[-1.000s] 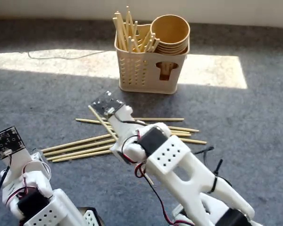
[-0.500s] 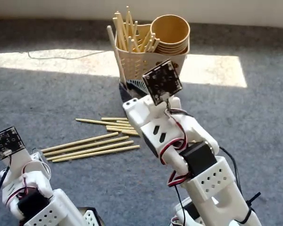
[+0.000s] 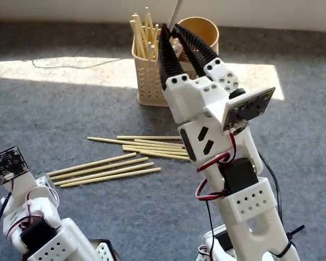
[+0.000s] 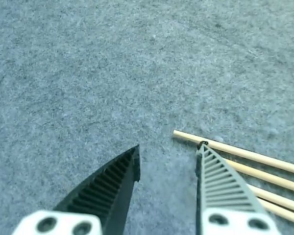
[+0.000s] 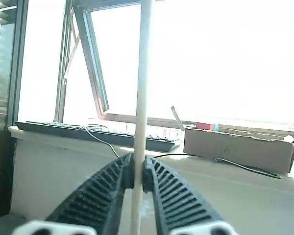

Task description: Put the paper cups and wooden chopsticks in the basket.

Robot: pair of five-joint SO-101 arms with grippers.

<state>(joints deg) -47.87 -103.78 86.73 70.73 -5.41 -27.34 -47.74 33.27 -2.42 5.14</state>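
My right gripper (image 3: 171,28) is raised above the cream basket (image 3: 148,81) and is shut on one wooden chopstick (image 3: 177,10) that stands upright. In the right wrist view the chopstick (image 5: 144,73) runs straight up between the pinched fingers (image 5: 108,188). The basket holds several chopsticks (image 3: 144,32) and stacked paper cups (image 3: 209,27). Several more chopsticks (image 3: 106,169) lie on the grey carpet, with a second bunch (image 3: 155,148) nearer the right arm. My left gripper (image 4: 167,156) hangs open low over the carpet, one fingertip beside the chopstick ends (image 4: 245,154).
The left arm's base and wrist camera (image 3: 8,163) sit at the near left. A sunlit strip (image 3: 60,73) crosses the carpet behind the basket, and a thin cable (image 3: 70,64) lies there. The wall edge runs along the far side.
The right arm lifted from the carpet with one chopstick, swung upward and now holds it upright over the basket. The left arm has not moved.
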